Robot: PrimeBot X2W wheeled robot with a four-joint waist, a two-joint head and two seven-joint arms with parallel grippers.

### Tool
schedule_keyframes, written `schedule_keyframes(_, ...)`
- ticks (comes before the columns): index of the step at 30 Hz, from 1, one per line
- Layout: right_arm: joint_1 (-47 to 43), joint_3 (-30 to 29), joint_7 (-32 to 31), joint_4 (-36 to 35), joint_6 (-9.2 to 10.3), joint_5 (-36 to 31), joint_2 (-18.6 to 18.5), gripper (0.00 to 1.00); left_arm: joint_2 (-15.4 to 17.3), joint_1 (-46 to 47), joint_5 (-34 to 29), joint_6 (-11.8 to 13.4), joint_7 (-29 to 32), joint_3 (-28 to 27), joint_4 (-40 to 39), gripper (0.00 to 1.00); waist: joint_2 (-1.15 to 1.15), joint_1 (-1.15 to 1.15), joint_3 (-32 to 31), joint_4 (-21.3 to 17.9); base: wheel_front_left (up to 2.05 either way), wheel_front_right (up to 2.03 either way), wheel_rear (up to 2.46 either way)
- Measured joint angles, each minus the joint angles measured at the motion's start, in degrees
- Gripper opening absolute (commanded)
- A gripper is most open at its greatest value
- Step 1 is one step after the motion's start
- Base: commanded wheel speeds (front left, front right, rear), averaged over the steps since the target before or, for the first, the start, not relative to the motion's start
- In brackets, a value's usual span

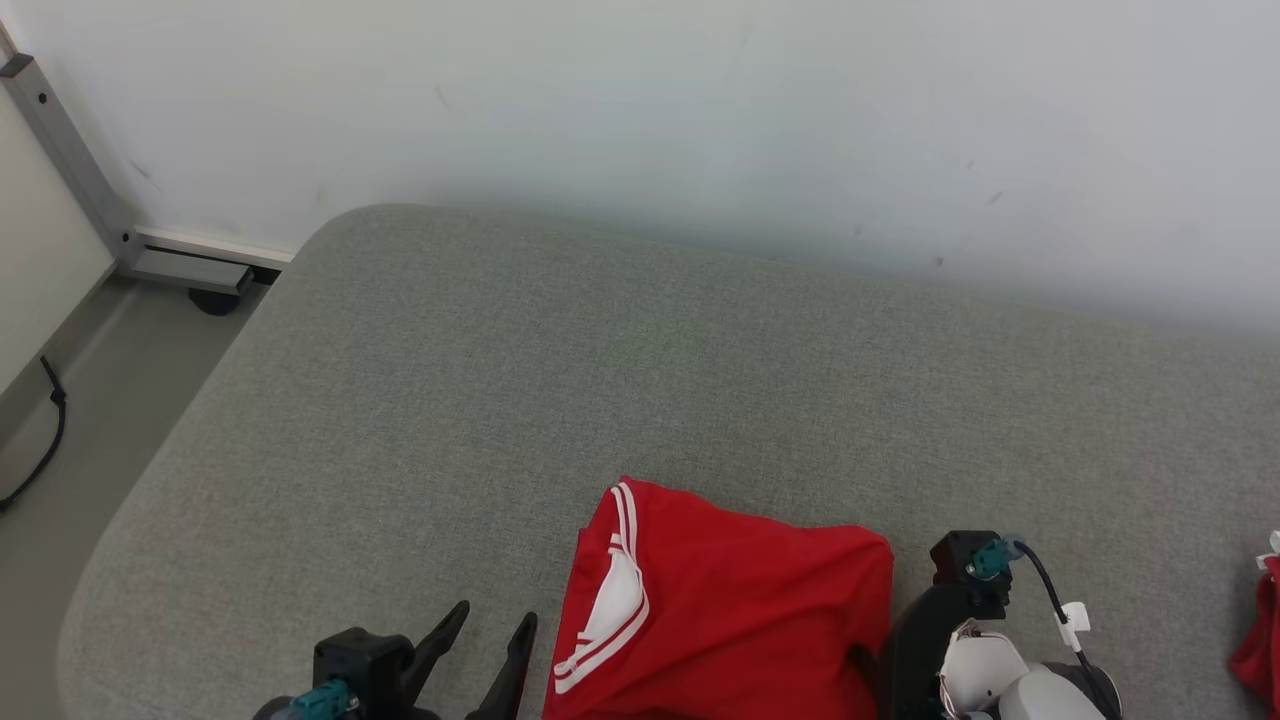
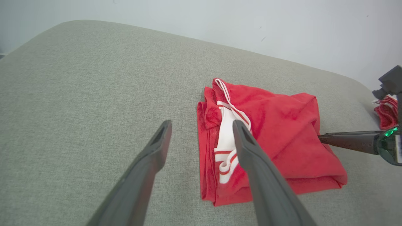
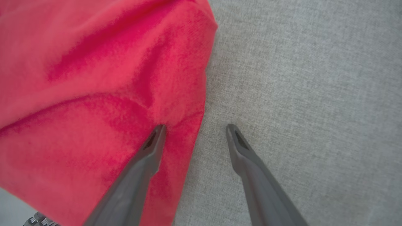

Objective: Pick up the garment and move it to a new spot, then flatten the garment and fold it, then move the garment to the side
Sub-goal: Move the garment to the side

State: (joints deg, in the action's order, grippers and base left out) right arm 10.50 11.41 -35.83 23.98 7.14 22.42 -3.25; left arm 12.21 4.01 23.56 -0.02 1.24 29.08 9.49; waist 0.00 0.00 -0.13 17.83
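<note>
The garment is red with white-striped trim and lies folded in a compact rectangle on the grey cushion, near its front edge. My left gripper is open just left of the garment, with both fingers over bare cushion and nothing between the fingers. My right gripper is open and low at the garment's right edge. Its left finger rests on the red cloth and the other is over bare cushion. From the left wrist view, a right finger reaches the garment's right side.
Another red piece of cloth lies at the cushion's right edge. A white wall runs behind the cushion. On the left are a metal frame leg, bare floor and a black cable. Open grey cushion stretches behind and left of the garment.
</note>
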Motion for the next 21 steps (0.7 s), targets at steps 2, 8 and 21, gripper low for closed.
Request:
schedule_keyframes(2,0.4,0.0,-0.3,0.1,0.00,-0.4,0.0,0.40,0.0,0.0,0.0,0.0,0.0,0.0,0.0,1.00,0.00,0.00,0.1,0.0,0.00,0.00,0.00)
schedule_keyframes(8,0.6,1.2,-0.8,-0.2,0.01,-0.2,0.1,0.00,-0.5,0.1,0.0,0.0,0.0,0.0,0.4,1.00,0.00,0.00,0.2,-0.1,0.00,0.00,0.00)
schedule_keyframes(21,0.6,-0.3,-0.9,-1.3,0.01,0.1,0.2,0.00,-0.6,0.1,0.1,0.0,0.0,-0.2,1.3,1.00,0.01,0.00,-0.3,-0.8,0.00,0.00,0.00)
